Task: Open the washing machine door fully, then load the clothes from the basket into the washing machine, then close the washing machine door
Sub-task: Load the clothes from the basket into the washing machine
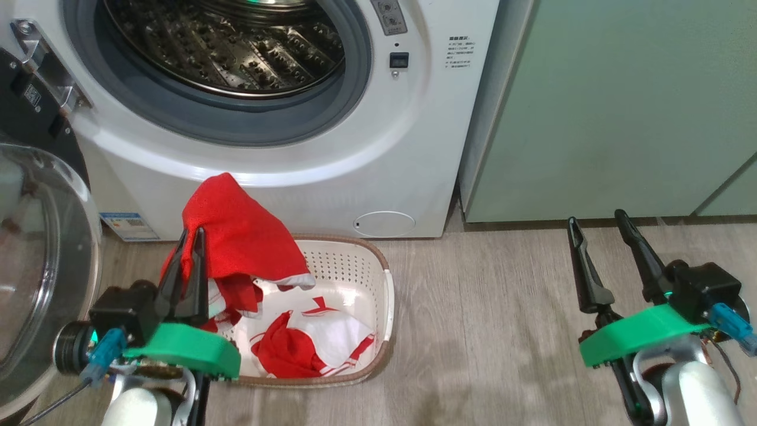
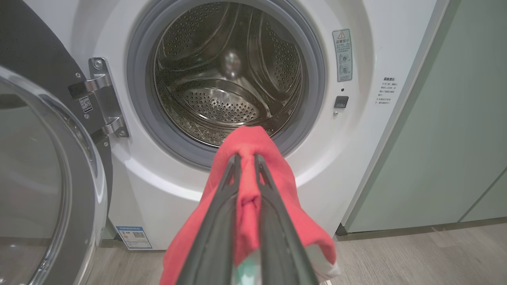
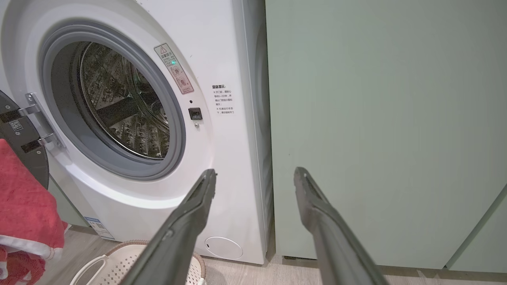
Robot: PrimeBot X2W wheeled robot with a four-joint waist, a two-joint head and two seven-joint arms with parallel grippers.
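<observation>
The white washing machine (image 1: 331, 160) stands with its steel drum (image 2: 225, 75) exposed. Its door (image 1: 35, 260) is swung wide at the left, glass bowl toward me. On the floor before it sits the cream basket (image 1: 378, 296) with red and white clothes (image 1: 307, 343) inside. My left gripper (image 1: 190, 236) is shut on a red piece of the clothes (image 1: 236, 231), lifted above the basket and still trailing into it. In the left wrist view the red cloth (image 2: 247, 190) is pinched between the fingers just below the drum opening. My right gripper (image 1: 597, 228) hangs open and empty over the floor at the right.
Pale green cabinets (image 1: 621, 106) stand right of the machine. Grey wood-look floor (image 1: 502, 331) lies between the basket and my right arm. The door hinge (image 1: 44, 65) sits at the machine's upper left, and a round flap (image 1: 384, 223) is low on its front.
</observation>
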